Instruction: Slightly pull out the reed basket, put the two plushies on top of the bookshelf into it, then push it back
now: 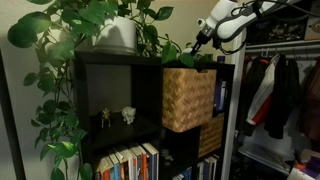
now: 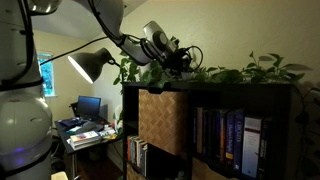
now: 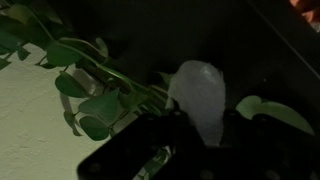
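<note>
Tan reed basket (image 1: 188, 98) lies straight below the tool (image 1: 199, 45) (open or closed, I cannot tell), which hangs at the bookshelf (image 1: 110, 58) top.

Our tally from both exterior views:
- Bookshelf (image 1: 112, 85): one.
- Woven baskets: two. We log one large, pale reed basket (image 1: 188, 98) and one smaller, darker basket (image 1: 210, 136).
- Pale figurines: two, counted as one figurine (image 1: 105, 118) and a second figurine (image 1: 128, 115).
- White plant pot (image 1: 118, 35): one.
- Robot arm (image 1: 235, 18): one.
- Lamp (image 2: 90, 65): one.
- Monitor (image 2: 90, 105): one.
- Books (image 2: 225, 135): several rows, too blurred for us to count singly.
</note>
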